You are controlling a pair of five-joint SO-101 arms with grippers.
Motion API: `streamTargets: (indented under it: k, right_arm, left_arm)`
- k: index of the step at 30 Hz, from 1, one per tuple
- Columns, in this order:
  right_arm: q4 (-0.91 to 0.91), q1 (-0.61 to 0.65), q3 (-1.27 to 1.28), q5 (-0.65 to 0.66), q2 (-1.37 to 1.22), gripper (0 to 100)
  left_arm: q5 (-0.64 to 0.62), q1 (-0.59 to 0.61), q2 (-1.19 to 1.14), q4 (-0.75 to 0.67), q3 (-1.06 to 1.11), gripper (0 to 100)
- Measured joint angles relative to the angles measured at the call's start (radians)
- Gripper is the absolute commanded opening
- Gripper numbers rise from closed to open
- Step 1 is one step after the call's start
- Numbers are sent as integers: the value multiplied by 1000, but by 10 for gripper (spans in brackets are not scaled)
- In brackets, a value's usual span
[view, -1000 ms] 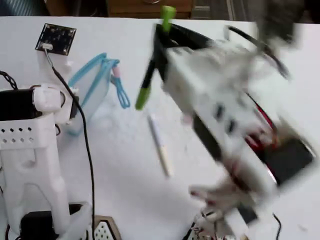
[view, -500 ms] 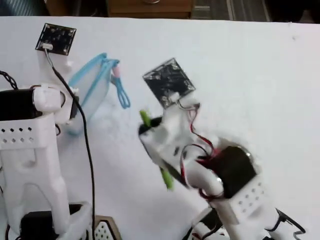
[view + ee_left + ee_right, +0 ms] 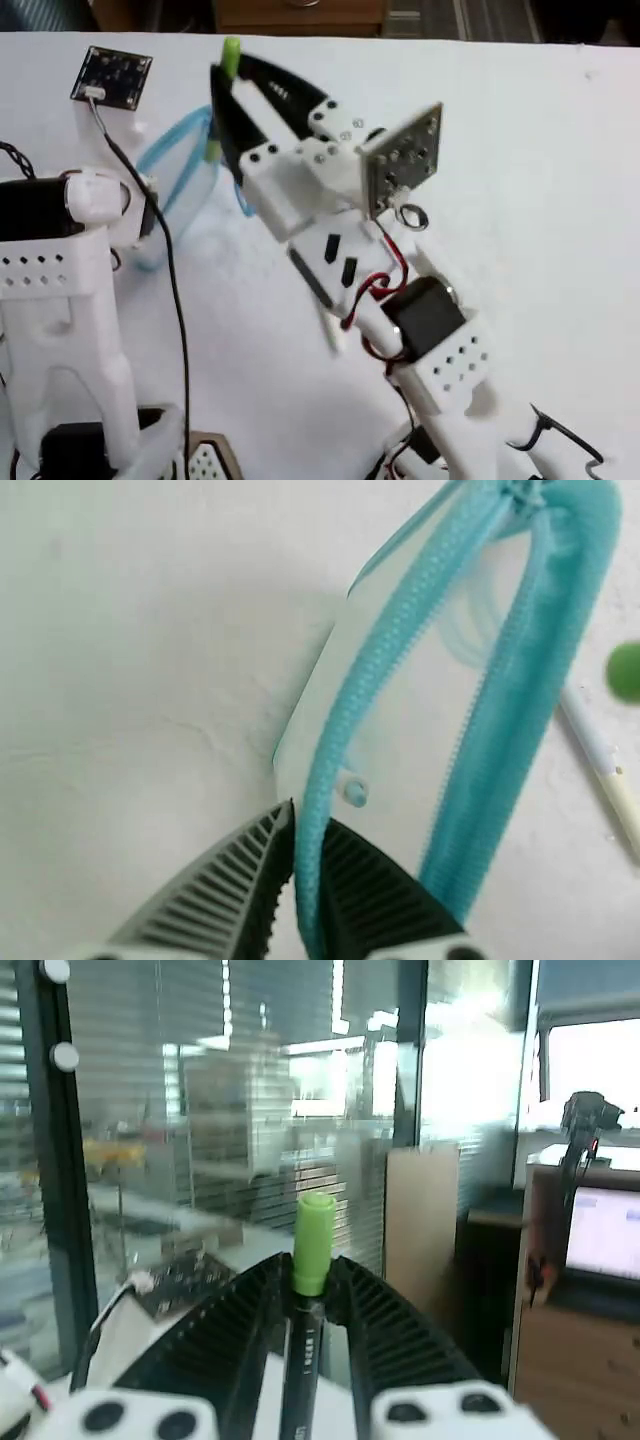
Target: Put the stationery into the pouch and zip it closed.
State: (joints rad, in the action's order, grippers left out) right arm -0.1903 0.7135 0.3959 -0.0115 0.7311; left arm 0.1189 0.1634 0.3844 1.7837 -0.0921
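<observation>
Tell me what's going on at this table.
The left gripper is clamped on one zipper edge of the blue pouch, which lies unzipped on the table. The right gripper holds a green-capped pen raised close to the pouch, not yet inside it. A white pen lies on the table beside the pouch.
</observation>
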Motion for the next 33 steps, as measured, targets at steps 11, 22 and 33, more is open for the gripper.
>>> streamTargets:
  k: [11, 22, 33]
  right_arm:
    - [180, -32, 26, 2, -138, 17]
    - [183, 0, 26, 2, -169, 17]
    - [46, 68, 104, 2, -176, 33]
  left_arm:
    - [0, 0, 0, 0, 0, 23]
    - [0, 0, 0, 0, 0, 23]
    - [0, 0, 0, 0, 0, 23]
